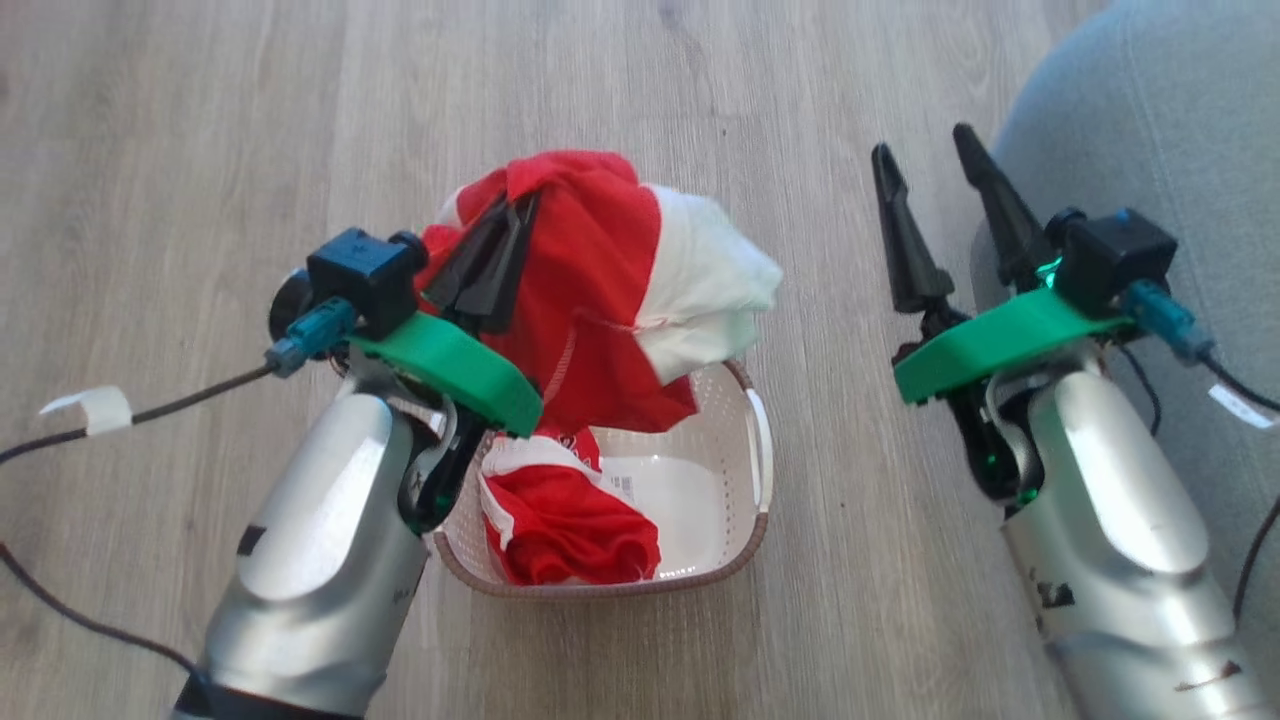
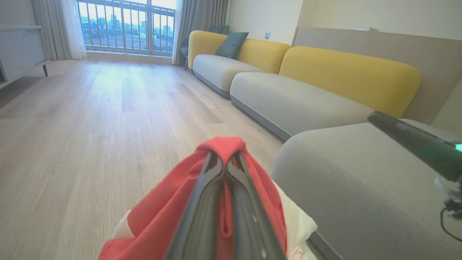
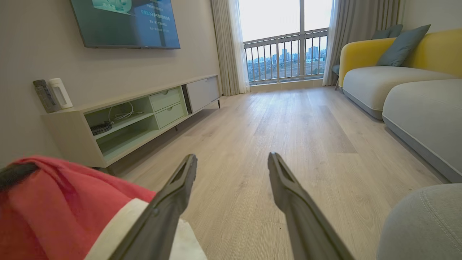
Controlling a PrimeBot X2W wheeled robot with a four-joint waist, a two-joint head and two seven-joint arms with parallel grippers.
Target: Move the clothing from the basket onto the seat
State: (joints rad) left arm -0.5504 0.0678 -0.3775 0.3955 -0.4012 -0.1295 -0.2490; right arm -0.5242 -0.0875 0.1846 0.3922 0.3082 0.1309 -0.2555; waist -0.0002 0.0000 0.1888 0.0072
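Sagging red clothing [image 1: 590,270] over perforated basket [image 1: 738,535]

Red, white-trimmed clothing [image 1: 590,260]; cream basket [image 1: 640,587], brown rim; grey seat [image 1: 1150,120]; pale wood-grain floor [image 1: 200,150].

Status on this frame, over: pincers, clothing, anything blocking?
Left pincer shut on soft red-and-white garment, held above cream perforated plastic basket. Right pincer open, empty, beside grey fabric seat. Second red garment in basket. Right arm between load and seat.
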